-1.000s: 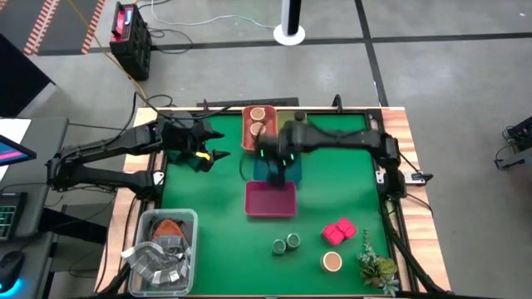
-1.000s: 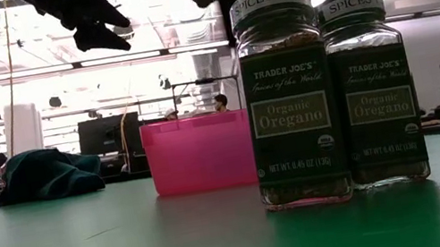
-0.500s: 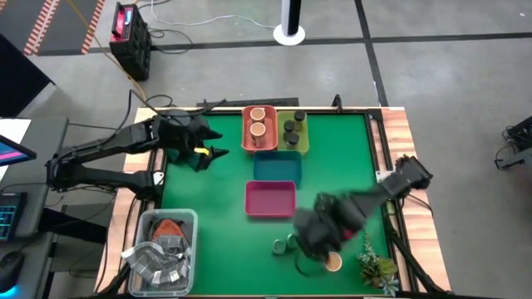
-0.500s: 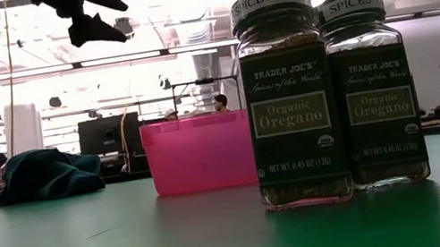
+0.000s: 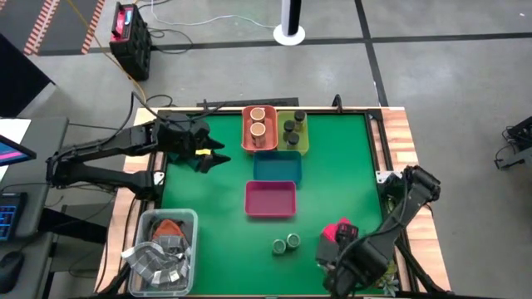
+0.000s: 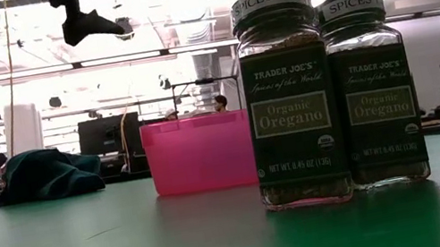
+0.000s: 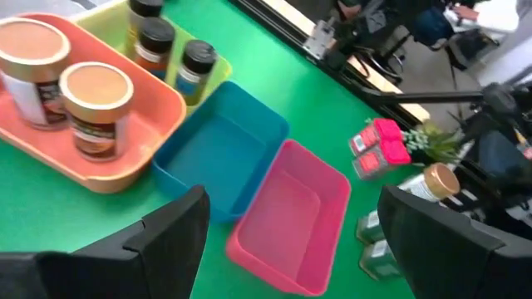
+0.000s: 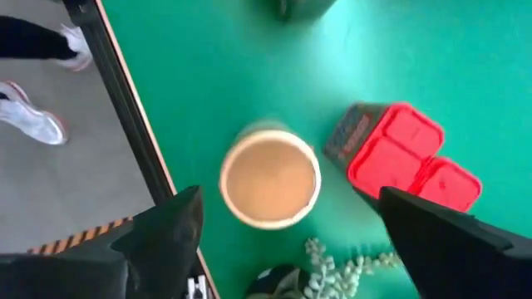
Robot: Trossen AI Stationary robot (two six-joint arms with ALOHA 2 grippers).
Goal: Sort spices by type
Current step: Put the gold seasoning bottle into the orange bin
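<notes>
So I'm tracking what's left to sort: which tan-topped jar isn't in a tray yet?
The tan-topped jar standing on the bare green mat beside the pink blocks, under the right gripper. The other two already sit in the orange tray.

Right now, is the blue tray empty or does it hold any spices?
Empty: the blue tray shows only its bare floor in the left wrist and high views.

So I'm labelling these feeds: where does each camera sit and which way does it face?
High: overhead, straight down; left gripper and both arms show.
Low: table height, level past two oregano jars to the pink tray; an arm above.
Left wrist: past its fingers at the trays.
Right wrist: straight down at the tan-topped jar and pink blocks, between open fingers.
Shared: low and left wrist both see the pink tray.
</notes>
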